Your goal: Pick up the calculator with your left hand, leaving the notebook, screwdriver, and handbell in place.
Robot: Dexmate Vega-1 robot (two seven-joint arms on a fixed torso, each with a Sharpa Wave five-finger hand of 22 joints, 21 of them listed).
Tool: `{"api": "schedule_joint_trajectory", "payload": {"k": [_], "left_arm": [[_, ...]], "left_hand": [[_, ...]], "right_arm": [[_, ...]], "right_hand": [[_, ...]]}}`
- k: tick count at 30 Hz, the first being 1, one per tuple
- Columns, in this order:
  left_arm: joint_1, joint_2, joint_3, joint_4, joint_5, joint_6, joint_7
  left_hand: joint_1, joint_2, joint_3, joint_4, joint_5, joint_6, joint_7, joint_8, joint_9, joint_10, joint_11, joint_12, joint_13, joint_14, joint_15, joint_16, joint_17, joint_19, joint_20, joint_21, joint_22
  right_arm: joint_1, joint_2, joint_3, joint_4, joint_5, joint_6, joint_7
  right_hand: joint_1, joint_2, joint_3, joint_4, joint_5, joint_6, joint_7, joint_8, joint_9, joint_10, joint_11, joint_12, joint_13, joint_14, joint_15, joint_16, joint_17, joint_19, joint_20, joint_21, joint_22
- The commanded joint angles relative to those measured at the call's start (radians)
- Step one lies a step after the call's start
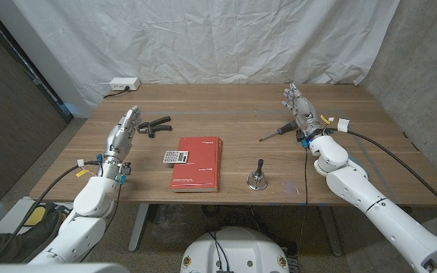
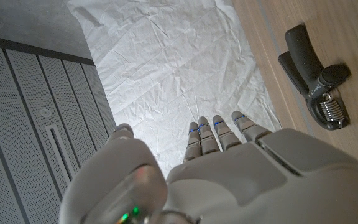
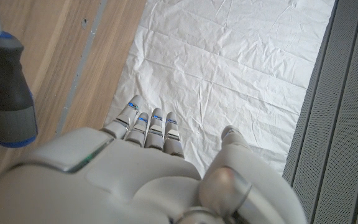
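Observation:
A small grey calculator (image 1: 175, 157) lies on a red notebook (image 1: 197, 163), sticking out over its left edge. My left hand (image 1: 121, 133) is open, fingers straight and together, a short way left of the calculator and not touching it. My left hand (image 2: 216, 168) holds nothing in its wrist view. A screwdriver (image 1: 277, 133) with a dark handle (image 3: 6, 87) lies just left of my right hand (image 1: 300, 107), which is open with fingers extended. My right hand (image 3: 148, 168) is empty in its wrist view. A handbell (image 1: 258, 177) stands upright right of the notebook.
A black spring hand grip (image 1: 152, 125) lies near my left fingertips, also seen as a hand grip (image 2: 316, 78) in the left wrist view. A white power strip (image 1: 122, 84) sits at the table's back left. A white sheet (image 1: 226, 38) hangs behind.

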Motion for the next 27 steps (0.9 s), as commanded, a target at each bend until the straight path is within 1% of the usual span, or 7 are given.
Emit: {"api": "schedule_joint_trajectory", "payload": {"k": [1, 3, 10, 20, 21, 24, 27], "left_arm": [[0.043, 0.025, -0.030, -0.030, 0.034, -0.001, 0.038], [0.053, 0.027, -0.037, -0.035, 0.043, -0.002, 0.046], [0.074, 0.015, -0.057, -0.025, 0.052, -0.041, 0.052], [0.057, 0.000, -0.054, 0.021, 0.061, -0.092, 0.026], [0.063, 0.000, -0.058, 0.014, 0.075, -0.086, 0.041], [0.069, 0.004, -0.061, 0.013, 0.078, -0.092, 0.037], [0.083, 0.004, -0.071, 0.003, 0.096, -0.089, 0.056]], "left_hand": [[0.012, -0.002, -0.001, -0.007, 0.008, 0.010, 0.000, 0.006, 0.002, 0.008, -0.006, 0.007, 0.000, 0.012, -0.005, 0.003, 0.006, 0.007, -0.080, 0.006, 0.002], [0.013, -0.001, -0.002, -0.007, 0.008, 0.012, 0.000, 0.006, 0.002, 0.009, 0.000, 0.007, 0.000, 0.014, -0.005, 0.003, 0.006, 0.009, -0.079, 0.005, 0.002], [0.016, -0.001, -0.004, -0.008, 0.010, 0.022, -0.001, 0.007, 0.002, 0.017, -0.003, 0.006, 0.000, 0.020, -0.007, 0.002, 0.006, 0.017, -0.078, 0.006, 0.002], [0.024, -0.002, -0.008, -0.012, 0.015, 0.041, -0.004, 0.008, 0.002, 0.035, -0.015, 0.006, 0.000, 0.041, -0.015, 0.004, 0.006, 0.035, -0.080, 0.008, 0.002], [0.025, -0.002, -0.008, -0.012, 0.015, 0.042, -0.005, 0.008, 0.002, 0.036, -0.014, 0.007, 0.000, 0.042, -0.015, 0.004, 0.006, 0.037, -0.081, 0.008, 0.002], [0.026, -0.004, -0.009, -0.013, 0.016, 0.043, -0.005, 0.007, 0.002, 0.042, -0.012, 0.008, 0.000, 0.046, -0.016, 0.004, 0.006, 0.039, -0.080, 0.008, 0.002], [0.029, -0.006, -0.011, -0.015, 0.019, 0.049, -0.005, 0.007, 0.002, 0.045, -0.017, 0.006, 0.001, 0.051, -0.016, 0.003, 0.006, 0.042, -0.079, 0.007, 0.002]], "right_arm": [[-0.017, -0.008, 0.008, -0.027, -0.001, -0.014, -0.017], [-0.020, -0.010, 0.009, -0.032, -0.003, -0.016, -0.021], [-0.027, -0.011, 0.012, -0.040, -0.004, -0.018, -0.028], [-0.023, -0.004, 0.008, -0.028, -0.005, -0.014, -0.024], [-0.023, -0.003, 0.008, -0.027, -0.004, -0.012, -0.023], [-0.024, -0.002, 0.008, -0.025, -0.005, -0.011, -0.024], [-0.026, -0.003, 0.010, -0.027, -0.006, -0.012, -0.028]], "right_hand": [[0.007, 0.001, 0.001, -0.003, 0.000, 0.007, 0.001, 0.000, 0.002, 0.012, -0.002, 0.007, 0.003, 0.008, 0.001, 0.006, 0.003, 0.009, -0.013, -0.005, 0.005], [0.007, 0.002, 0.001, -0.003, 0.000, 0.007, 0.001, 0.000, 0.002, 0.013, -0.001, 0.007, 0.003, 0.008, 0.000, 0.006, 0.003, 0.010, -0.013, -0.005, 0.005], [0.006, 0.002, 0.000, -0.003, 0.000, 0.007, 0.001, 0.000, 0.002, 0.012, -0.001, 0.006, 0.003, 0.009, 0.001, 0.006, 0.003, 0.012, -0.013, -0.008, 0.005], [0.007, 0.003, 0.000, -0.004, 0.000, 0.008, 0.001, 0.000, 0.002, 0.014, 0.000, 0.007, 0.003, 0.009, 0.001, 0.006, 0.003, 0.013, -0.012, -0.013, 0.006], [0.007, 0.003, 0.000, -0.004, 0.000, 0.008, 0.001, 0.000, 0.003, 0.014, 0.001, 0.007, 0.003, 0.010, 0.001, 0.006, 0.003, 0.014, -0.012, -0.013, 0.006], [0.007, 0.003, -0.001, -0.004, 0.000, 0.008, 0.001, 0.000, 0.003, 0.016, 0.000, 0.008, 0.003, 0.010, 0.002, 0.006, 0.003, 0.014, -0.012, -0.014, 0.006], [0.007, 0.003, -0.001, -0.004, 0.000, 0.008, 0.001, 0.000, 0.003, 0.016, 0.000, 0.008, 0.003, 0.010, 0.002, 0.006, 0.003, 0.015, -0.013, -0.015, 0.006]]}}
